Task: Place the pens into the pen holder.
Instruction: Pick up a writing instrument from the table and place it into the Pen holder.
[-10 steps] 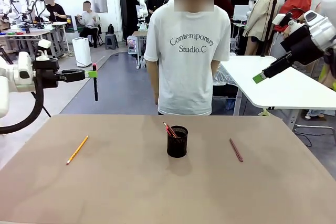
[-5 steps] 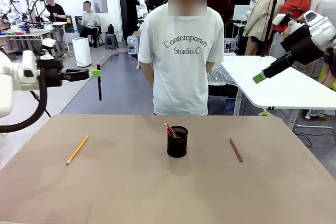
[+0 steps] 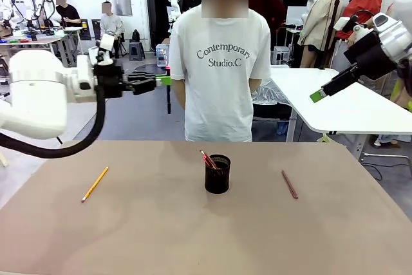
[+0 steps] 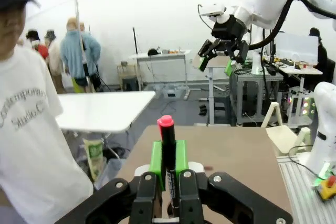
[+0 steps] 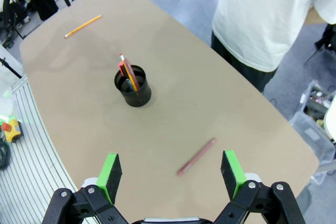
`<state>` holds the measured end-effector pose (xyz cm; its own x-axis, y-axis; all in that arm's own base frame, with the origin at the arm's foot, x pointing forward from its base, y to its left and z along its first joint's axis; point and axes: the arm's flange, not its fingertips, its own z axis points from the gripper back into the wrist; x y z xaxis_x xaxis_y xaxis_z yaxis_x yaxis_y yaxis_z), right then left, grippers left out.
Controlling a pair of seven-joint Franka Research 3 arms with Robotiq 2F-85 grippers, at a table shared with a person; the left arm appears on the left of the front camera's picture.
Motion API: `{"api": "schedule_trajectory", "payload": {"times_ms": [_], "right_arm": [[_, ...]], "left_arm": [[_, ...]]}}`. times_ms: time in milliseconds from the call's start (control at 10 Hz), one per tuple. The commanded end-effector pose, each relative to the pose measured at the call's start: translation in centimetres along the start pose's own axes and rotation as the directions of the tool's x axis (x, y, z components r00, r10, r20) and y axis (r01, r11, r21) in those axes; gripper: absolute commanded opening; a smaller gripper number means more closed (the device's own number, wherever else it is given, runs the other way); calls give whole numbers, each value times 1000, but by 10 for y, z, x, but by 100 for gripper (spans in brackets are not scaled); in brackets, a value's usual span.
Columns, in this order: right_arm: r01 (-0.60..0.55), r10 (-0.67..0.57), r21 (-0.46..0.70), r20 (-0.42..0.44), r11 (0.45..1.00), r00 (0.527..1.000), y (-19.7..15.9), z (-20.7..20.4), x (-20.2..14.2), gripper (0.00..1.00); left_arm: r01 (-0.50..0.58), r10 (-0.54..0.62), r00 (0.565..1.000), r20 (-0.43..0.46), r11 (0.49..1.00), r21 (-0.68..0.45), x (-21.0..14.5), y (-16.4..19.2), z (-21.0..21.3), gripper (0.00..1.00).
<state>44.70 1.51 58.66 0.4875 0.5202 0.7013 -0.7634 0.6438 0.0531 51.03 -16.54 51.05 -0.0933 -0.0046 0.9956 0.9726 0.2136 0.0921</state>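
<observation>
Black pen point(image 4: 167, 136) tight in left gripper point(image 3: 165, 81)

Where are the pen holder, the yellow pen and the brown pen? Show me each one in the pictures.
pen holder point(image 3: 217, 183): front view, on its mesh wall.
yellow pen point(image 3: 94, 184): front view, on the middle of its shaft.
brown pen point(image 3: 290, 185): front view, on the middle of its shaft.

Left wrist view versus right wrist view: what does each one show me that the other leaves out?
Left wrist view: the left tool shut on a black pen with red end. Right wrist view: the pen holder, plus a yellow-orange pen and a reddish-brown pen lying flat. Both: the open right tool, the brown table and the person's white shirt.
</observation>
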Motion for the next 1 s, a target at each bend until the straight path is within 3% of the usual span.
{"api": "schedule_trajectory", "payload": {"times_ms": [0,400,500,600,700,900], "right_arm": [[-1,0,14,19,1000,1000,0,0,0,100],[-1,0,14,19,1000,1000,0,0,0,100],[-1,0,14,19,1000,1000,0,0,0,100],[-1,0,14,19,1000,1000,0,0,0,100],[-1,0,14,19,1000,1000,0,0,0,100],[-1,0,14,19,1000,1000,0,0,0,100]], "left_arm": [[121,-120,990,74,993,-10,-7,-22,-26,0],[170,-160,981,106,980,-99,-40,-50,-93,0],[186,-175,976,128,980,-76,-47,-49,-104,0],[202,-201,955,217,979,20,-50,-49,-116,0],[163,-153,984,89,979,-121,-44,-59,-99,0],[163,-153,984,89,979,-121,-44,-59,-99,0]]}}
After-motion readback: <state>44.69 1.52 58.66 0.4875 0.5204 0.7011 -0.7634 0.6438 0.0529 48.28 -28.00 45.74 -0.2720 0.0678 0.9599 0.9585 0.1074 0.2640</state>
